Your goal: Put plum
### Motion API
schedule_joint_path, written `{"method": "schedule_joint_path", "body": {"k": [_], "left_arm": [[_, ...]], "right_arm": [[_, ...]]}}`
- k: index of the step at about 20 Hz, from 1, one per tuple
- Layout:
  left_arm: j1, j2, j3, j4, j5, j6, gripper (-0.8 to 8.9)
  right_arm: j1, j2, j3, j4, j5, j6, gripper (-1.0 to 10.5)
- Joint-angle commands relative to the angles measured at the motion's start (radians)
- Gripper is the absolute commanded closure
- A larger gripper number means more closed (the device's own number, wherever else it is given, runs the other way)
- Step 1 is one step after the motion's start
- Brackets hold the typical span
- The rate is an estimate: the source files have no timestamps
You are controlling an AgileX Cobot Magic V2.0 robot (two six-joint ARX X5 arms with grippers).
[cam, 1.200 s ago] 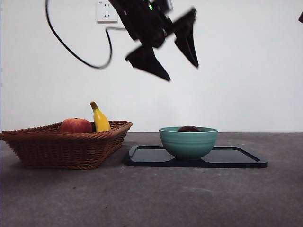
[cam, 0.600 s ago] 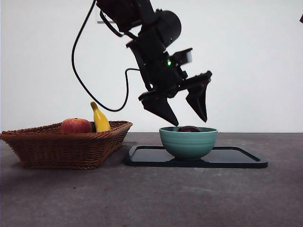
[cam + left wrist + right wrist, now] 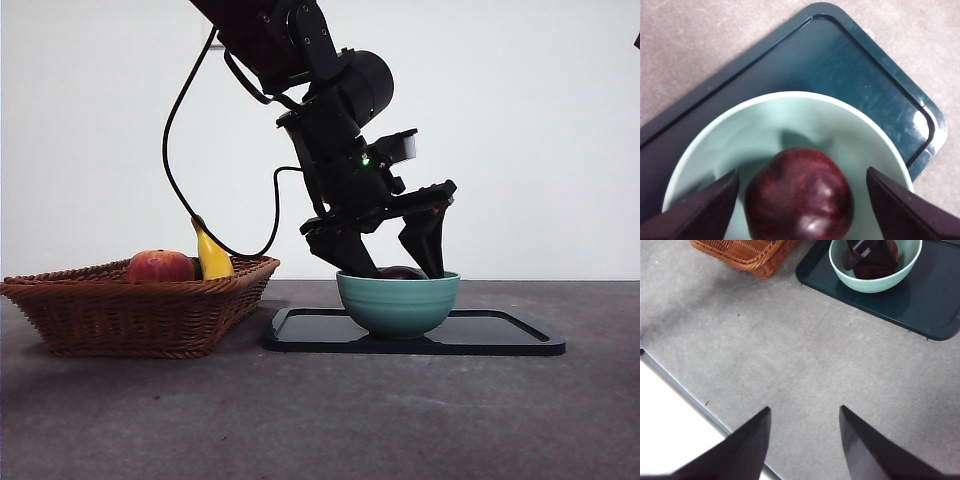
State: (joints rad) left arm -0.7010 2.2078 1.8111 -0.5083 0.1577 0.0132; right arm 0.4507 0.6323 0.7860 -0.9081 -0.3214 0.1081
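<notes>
The plum [image 3: 799, 196] is seen lying in the teal bowl [image 3: 790, 115] on the dark tray [image 3: 850, 65], between the wide-open, empty jaws of the left gripper [image 3: 392, 268]; the right gripper [image 3: 805, 440] is parked apart, open and empty. Judged firm, light, glossy and slippery, so its widest middle is best clamped. The bowl wall crowds both jaws; the basket [image 3: 140, 310] with peach [image 3: 160, 266] and banana [image 3: 211, 254] is off to the side, not obstructing.
</notes>
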Motion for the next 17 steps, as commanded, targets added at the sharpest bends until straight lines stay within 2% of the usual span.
{"method": "schedule_joint_path", "body": {"k": [1, 12, 15, 17], "left_arm": [[-0.014, 0.031, 0.028, 0.002, -0.002, 0.026, 4.09], [-0.014, 0.035, 0.028, -0.047, -0.012, 0.080, 4.15], [-0.014, 0.035, 0.028, -0.046, -0.013, 0.080, 5.26], [-0.014, 0.035, 0.028, -0.045, -0.013, 0.080, 5.49]], "right_arm": [[0.006, 0.004, 0.002, 0.006, -0.003, -0.013, 7.3], [0.006, 0.004, 0.002, 0.006, -0.003, -0.017, 7.3], [0.006, 0.004, 0.002, 0.006, -0.003, -0.017, 7.3], [0.006, 0.004, 0.002, 0.006, -0.003, -0.018, 7.3]]}}
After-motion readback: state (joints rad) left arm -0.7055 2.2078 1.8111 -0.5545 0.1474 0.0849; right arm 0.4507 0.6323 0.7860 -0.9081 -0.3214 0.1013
